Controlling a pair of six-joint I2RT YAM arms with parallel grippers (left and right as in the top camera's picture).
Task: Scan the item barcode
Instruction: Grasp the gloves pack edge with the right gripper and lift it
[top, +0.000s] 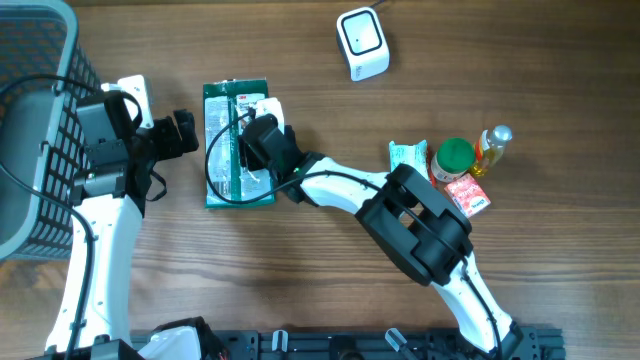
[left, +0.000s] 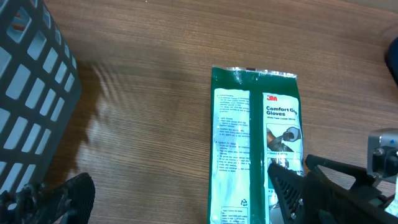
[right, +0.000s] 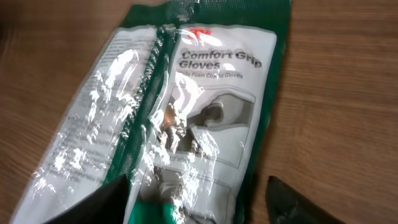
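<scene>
Glove package (top: 225, 145), one only, lies flat on the wooden table (top: 320, 250), printed side up. The right gripper (right: 196, 202) hangs over its lower part with fingers spread, not pinching it. The left gripper (top: 190, 132) is just beside its left edge, jaws wide apart and empty. One white scanner (top: 362, 42) stands well apart. One basket (top: 40, 120) is at the left, and four small groceries (top: 455, 160) are at the right.

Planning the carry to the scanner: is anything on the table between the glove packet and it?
Nothing visible. Only bare table lies between the glove packet and the white scanner.
</scene>
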